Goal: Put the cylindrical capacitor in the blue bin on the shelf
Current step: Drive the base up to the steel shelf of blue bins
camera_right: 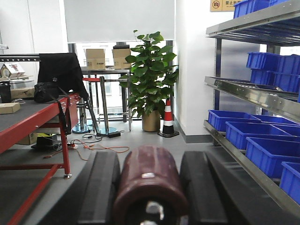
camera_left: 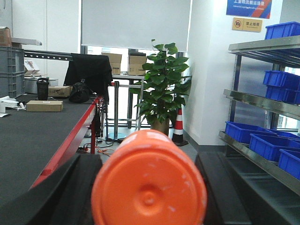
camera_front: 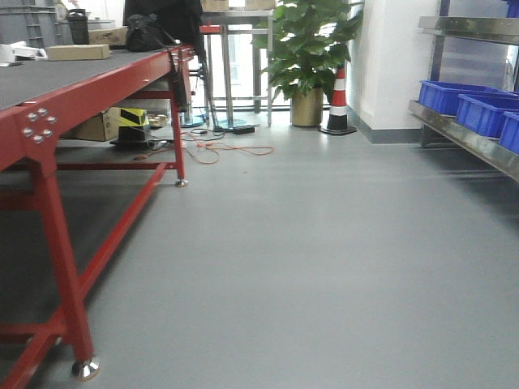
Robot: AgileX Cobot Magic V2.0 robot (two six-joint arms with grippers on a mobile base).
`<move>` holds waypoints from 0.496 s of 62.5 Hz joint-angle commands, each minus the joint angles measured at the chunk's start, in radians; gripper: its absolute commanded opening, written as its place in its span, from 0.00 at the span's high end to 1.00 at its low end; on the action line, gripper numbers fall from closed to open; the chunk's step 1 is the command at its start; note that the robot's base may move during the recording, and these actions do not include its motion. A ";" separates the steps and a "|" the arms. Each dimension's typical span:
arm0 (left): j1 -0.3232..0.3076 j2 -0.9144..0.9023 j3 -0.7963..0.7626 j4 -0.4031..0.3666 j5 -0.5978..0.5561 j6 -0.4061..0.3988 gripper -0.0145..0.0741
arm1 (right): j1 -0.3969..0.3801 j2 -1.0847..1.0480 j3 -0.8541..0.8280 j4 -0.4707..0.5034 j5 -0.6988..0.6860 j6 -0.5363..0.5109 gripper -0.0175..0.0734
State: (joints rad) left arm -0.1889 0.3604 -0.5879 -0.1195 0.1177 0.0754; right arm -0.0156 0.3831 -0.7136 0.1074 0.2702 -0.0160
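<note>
Jaws on my left gripper (camera_left: pixel 148 197) pinched the cylindrical capacitor (camera_left: pixel 149 180), snug, I judged, for carrying to the shelf (camera_left: pixel 253 160). My right gripper (camera_right: pixel 149 192) clasped a maroon cylinder (camera_right: pixel 149 171).

table (camera_front: pixel 49 77) on the left, shelf (camera_front: pixel 462 138) holding bins (camera_front: pixel 486 113) on the right, plant (camera_front: pixel 312 44) behind.

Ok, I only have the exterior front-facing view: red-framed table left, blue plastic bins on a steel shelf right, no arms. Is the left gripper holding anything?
Observer: Yes, the left gripper is shut on the small orange cylindrical capacitor, seen end-on between its black fingers.
Operator: And the right one?
Observer: The right gripper is shut on a dark maroon cylinder.
Operator: Are there bins higher up?
Observer: Yes, blue plastic bins sit on upper levels of the shiny stainless-steel shelf too.
</note>
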 commanded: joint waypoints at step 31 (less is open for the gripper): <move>-0.003 -0.006 -0.003 0.001 -0.024 0.000 0.96 | 0.000 -0.005 -0.009 0.000 -0.015 -0.002 0.99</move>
State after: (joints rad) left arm -0.1889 0.3604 -0.5879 -0.1179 0.1177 0.0754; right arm -0.0156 0.3831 -0.7136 0.1074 0.2721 -0.0160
